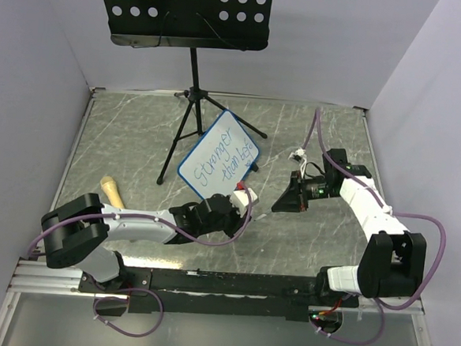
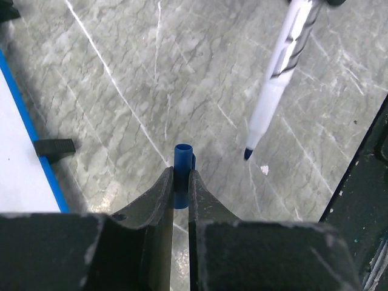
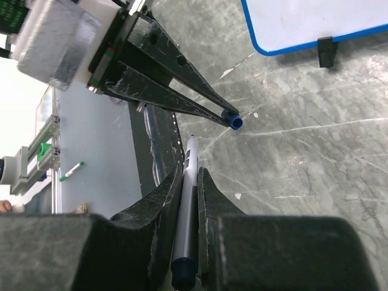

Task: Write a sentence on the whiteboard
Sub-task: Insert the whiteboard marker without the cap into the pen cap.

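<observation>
The whiteboard [image 1: 220,155], blue-framed with black feet, stands tilted on the marble table. It bears the sentence [image 1: 225,158] in two slanted blue lines. Its edge also shows in the left wrist view [image 2: 24,176] and the right wrist view [image 3: 315,21]. My left gripper [image 2: 180,173] is shut on a blue marker cap [image 2: 182,159], low over the table just right of the board; it also shows in the top view [image 1: 249,207]. My right gripper [image 3: 190,173] is shut on a white marker [image 3: 189,206]. The marker's blue tip [image 2: 248,154] hangs uncapped close beside the cap's open end.
A black perforated music-stand tray [image 1: 182,11] on a tripod [image 1: 189,115] stands behind the board. A tan wooden piece [image 1: 112,190] lies on the table at the left. A black rail [image 1: 230,285] runs along the near table edge. Grey walls close in both sides.
</observation>
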Robot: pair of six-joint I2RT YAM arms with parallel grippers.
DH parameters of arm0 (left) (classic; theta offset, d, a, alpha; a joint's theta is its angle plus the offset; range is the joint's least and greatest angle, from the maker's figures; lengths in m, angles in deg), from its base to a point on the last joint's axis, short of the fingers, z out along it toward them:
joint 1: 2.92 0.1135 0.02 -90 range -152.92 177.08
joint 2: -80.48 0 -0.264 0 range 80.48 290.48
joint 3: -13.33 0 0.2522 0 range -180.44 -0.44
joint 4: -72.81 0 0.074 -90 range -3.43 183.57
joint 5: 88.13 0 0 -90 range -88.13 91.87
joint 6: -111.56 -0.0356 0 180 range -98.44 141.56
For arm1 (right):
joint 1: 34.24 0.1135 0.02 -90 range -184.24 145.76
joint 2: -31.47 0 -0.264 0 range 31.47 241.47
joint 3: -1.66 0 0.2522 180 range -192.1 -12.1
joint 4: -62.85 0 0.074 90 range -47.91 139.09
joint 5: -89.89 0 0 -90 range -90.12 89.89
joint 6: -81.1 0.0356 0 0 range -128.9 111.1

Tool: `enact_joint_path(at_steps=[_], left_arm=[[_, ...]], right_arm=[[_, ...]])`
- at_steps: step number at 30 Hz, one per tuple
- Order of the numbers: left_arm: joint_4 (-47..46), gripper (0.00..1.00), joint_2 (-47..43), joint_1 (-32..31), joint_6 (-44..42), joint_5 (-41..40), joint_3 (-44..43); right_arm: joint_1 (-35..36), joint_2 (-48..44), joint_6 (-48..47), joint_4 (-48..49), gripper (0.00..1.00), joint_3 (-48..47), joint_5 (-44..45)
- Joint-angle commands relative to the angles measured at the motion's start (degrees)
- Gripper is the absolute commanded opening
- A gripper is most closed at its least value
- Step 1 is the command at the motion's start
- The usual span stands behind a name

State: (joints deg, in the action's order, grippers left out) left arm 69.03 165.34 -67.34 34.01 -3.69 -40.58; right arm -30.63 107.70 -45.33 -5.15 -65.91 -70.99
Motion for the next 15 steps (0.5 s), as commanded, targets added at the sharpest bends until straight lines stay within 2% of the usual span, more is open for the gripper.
enact_joint_path(at_steps=[1,15], left_arm=[[-2.68,0.03,-1.98,-0.53,-1.46,0.38,-2.22],[-2.94,0.04,-1.89,-1.14,-2.16,2.4,-2.93]], right_arm=[[1.21,1.91,-0.58,1.06,0.0,-2.8,0.56],[1.39,2.52,3.37,5.28,0.0,-2.1,3.19]])
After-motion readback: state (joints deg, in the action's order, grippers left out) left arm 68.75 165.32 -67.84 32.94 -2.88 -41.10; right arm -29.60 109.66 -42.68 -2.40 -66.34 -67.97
